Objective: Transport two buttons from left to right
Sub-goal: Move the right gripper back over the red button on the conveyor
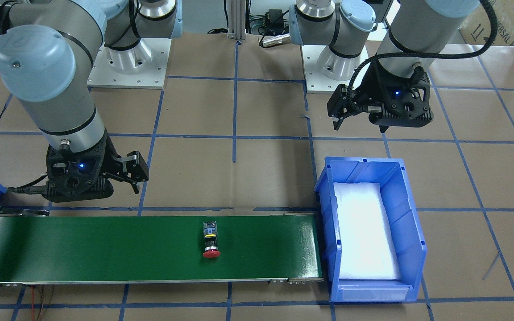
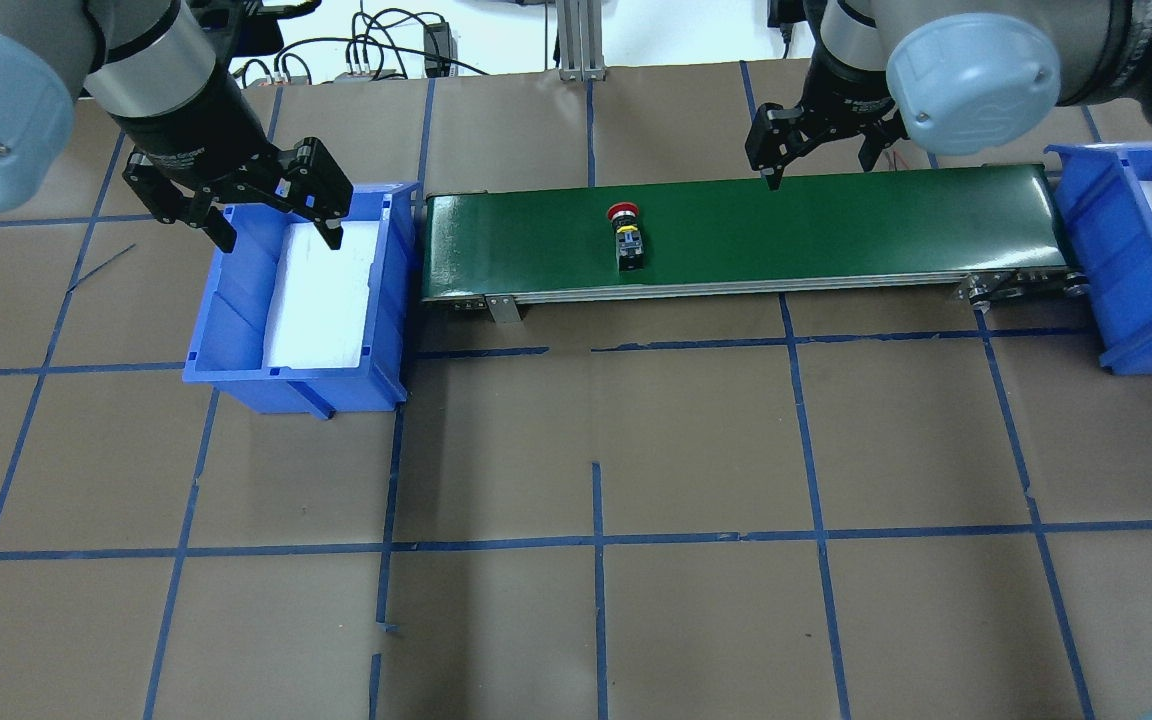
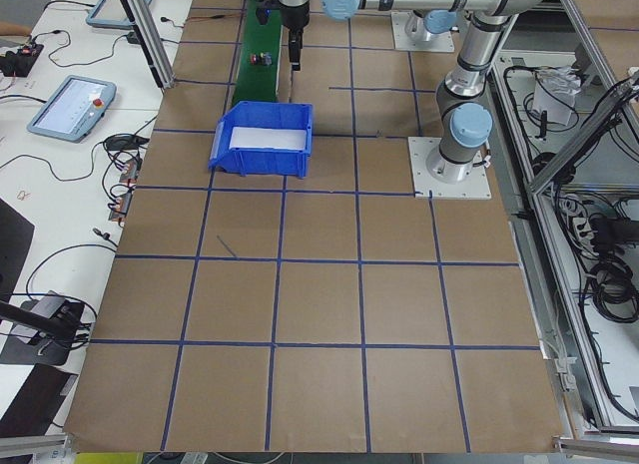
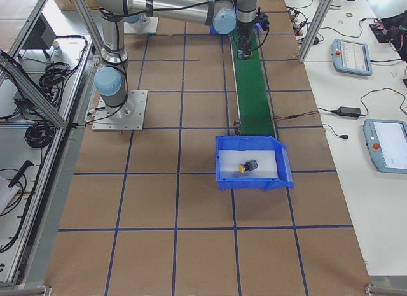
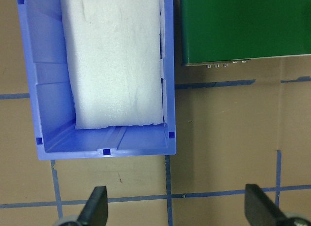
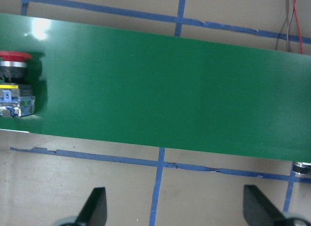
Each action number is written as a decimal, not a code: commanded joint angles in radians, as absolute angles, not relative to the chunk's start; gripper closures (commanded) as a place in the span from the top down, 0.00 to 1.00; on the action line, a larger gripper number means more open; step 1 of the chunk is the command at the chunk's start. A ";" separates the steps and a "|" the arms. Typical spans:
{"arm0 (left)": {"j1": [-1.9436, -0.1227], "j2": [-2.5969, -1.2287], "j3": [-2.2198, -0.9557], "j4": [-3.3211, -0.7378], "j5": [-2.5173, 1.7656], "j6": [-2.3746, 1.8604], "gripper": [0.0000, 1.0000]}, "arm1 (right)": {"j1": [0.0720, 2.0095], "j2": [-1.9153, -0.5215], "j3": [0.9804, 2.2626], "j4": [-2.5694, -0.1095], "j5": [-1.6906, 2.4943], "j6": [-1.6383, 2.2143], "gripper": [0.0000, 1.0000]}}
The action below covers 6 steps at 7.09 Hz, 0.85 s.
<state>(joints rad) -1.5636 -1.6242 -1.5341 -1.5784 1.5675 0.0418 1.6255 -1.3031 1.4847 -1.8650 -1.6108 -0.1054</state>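
Since the red button (image 1: 211,243) looks rigid, light and slick-capped, I'd pinch its boxy block; left gripper (image 5: 175,189) and right gripper (image 6: 174,188) both hold their fingers (image 6: 96,206) wide, empty.

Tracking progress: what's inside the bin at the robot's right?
Inside the bin: a white foam pad with the yellow button lying on it. Beneath the pad is hidden. The red button is on the belt, not inside.

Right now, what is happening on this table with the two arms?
The red button lies on the green conveyor belt, about midway. The yellow button already sits in the right bin. Both grippers are open and empty: the left gripper hangs over the left bin, the right gripper beside the belt.
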 commanded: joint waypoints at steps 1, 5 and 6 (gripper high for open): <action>-1.589 -1.631 -1.523 -1.577 1.614 0.034 1.00 | 1.714 -1.255 1.430 -1.890 -1.608 -0.086 1.00; -1.592 -1.626 -1.528 -1.580 1.609 0.035 1.00 | 1.730 -1.138 1.371 -1.893 -1.528 -0.049 1.00; -1.592 -1.626 -1.528 -1.580 1.609 0.035 1.00 | 1.733 -1.112 1.371 -1.904 -1.534 -0.013 1.00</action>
<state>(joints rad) -1.5922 -1.6263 -1.5267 -1.5800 1.6092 0.0351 1.7305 -1.1427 1.3719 -1.8951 -1.5311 -0.0470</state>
